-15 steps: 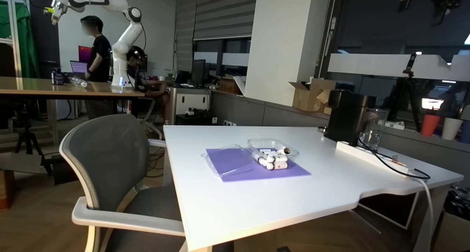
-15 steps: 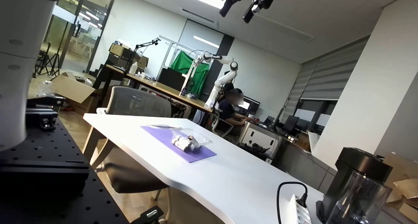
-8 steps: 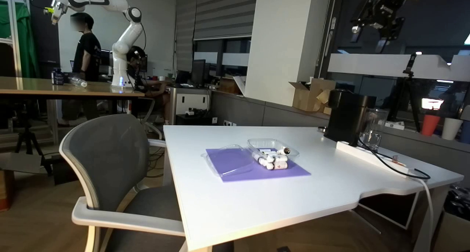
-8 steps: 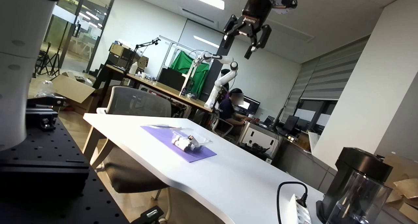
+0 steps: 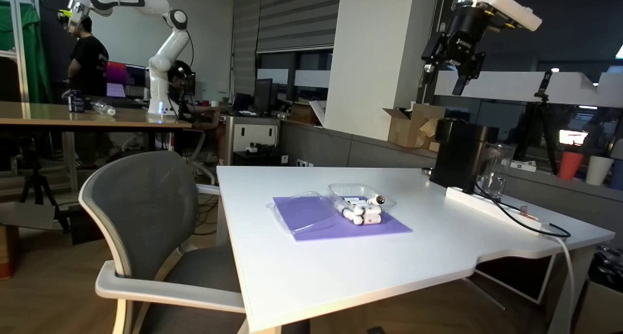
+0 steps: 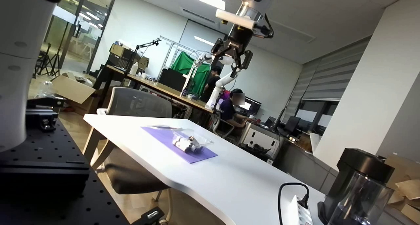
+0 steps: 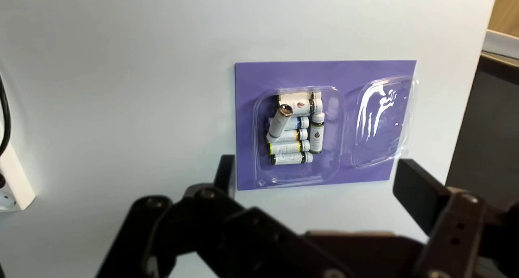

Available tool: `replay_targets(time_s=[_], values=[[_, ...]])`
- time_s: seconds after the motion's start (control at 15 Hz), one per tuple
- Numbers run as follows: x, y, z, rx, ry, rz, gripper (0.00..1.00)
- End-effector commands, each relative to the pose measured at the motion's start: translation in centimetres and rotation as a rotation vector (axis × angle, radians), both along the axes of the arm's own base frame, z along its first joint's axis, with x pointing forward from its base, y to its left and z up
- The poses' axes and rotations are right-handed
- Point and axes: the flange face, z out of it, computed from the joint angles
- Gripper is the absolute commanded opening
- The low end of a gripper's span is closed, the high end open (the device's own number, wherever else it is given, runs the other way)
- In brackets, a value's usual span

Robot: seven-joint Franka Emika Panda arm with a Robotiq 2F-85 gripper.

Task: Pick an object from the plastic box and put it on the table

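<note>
The clear plastic box (image 7: 300, 176) lies on the purple mat (image 7: 344, 73) and holds several small white-labelled bottles (image 7: 285, 148). One bottle (image 7: 279, 124) lies slanted across the others. The box also shows in both exterior views (image 5: 357, 187) (image 6: 205, 141), with its bottles (image 5: 370, 219) (image 6: 183, 144). The mat rests on the white table (image 5: 302, 280), which also fills the wrist view (image 7: 142, 87). My gripper (image 7: 318, 174) is open with nothing between its fingers. In both exterior views the gripper (image 5: 444, 81) (image 6: 223, 66) hangs high above the table, well apart from the box.
A clear lid (image 7: 383, 120) lies on the mat beside the box. A black coffee machine (image 5: 455, 154) and a white power strip (image 5: 491, 213) with a black cable stand at the table's far side. A grey chair (image 5: 141, 217) stands against another side.
My gripper has come down from the top edge and moved left in both exterior views, staying open. A person in the background has walked left. The box and bottles have not moved.
</note>
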Motion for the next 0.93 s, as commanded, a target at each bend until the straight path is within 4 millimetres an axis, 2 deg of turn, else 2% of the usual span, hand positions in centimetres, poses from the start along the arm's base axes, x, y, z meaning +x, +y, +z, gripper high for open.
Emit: replay_targets(time_s=[0.0,0.53,0.87], values=[[0.1,-0.1,0.1,0.0,0.001,-0.001,1.0],[0.1,-0.2,0.3,-0.001,-0.003,-0.003,1.0],[3.5,0.2,-3.2,0.045,-0.099,-0.04,1.0]])
